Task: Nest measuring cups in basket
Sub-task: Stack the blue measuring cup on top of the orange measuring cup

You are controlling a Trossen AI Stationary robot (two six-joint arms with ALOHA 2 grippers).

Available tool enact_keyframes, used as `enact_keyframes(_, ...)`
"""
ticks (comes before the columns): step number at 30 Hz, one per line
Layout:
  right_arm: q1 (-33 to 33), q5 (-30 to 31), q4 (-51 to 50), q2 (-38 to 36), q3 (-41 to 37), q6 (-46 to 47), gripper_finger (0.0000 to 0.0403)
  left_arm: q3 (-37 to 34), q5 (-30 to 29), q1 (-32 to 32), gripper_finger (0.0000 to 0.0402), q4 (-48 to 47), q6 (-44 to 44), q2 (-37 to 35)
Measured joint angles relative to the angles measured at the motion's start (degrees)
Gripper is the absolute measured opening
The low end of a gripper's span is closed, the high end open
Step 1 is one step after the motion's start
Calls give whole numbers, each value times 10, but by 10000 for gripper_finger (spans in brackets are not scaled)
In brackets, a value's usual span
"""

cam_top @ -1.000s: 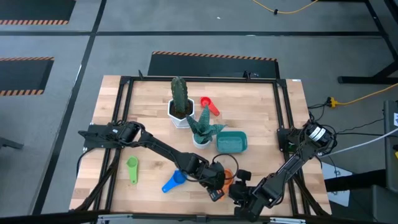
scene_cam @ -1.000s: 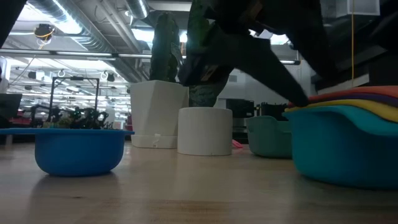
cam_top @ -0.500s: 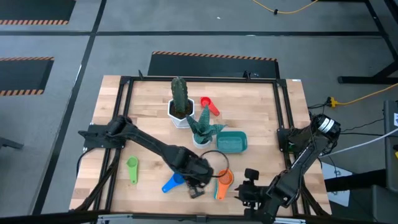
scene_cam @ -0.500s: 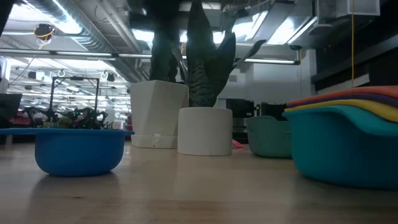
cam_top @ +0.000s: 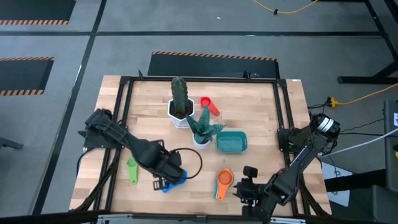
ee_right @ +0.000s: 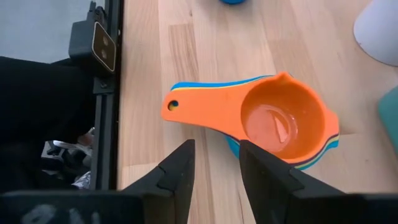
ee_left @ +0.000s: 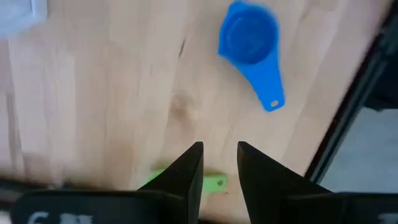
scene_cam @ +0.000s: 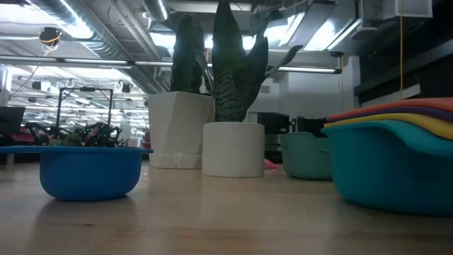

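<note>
Left gripper (cam_top: 163, 182) | moved from orange stack (cam_top: 222, 183) to blue cup (ee_left: 250, 45) | narrow gap, empty | right gripper (ee_right: 213, 163) still by orange stack, also narrow gap, empty

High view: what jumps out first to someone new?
The bright stack of nested measuring cups, orange on top, sits near the table's front edge, with the right gripper just beside it. Mid-table, two potted plants stand next to the teal basket, which looks empty. The left gripper hovers over a loose blue cup, a green cup lying to its left.
</note>
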Motion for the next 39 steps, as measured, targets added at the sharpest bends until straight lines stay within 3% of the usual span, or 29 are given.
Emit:
enact_keyframes(4,-4,-2,1,0,0,0,130,0,-34,1,92,14,2,-5)
enact_keyframes(12,-5,-7,4,0,0,2,130,0,-34,3,97,18,-9,-2)
enact_keyframes(21,-5,-8,4,0,0,2,130,0,-33,-12,160,29,-9,-3)
enact_keyframes(26,-5,-17,4,0,0,2,130,0,28,-22,180,97,-27,-3)
enact_keyframes(29,-5,-17,4,0,0,2,130,0,12,-24,181,109,-68,-3)
enact_keyframes(39,-5,-18,4,0,0,1,130,-14,-38,-54,180,78,-77,-3)
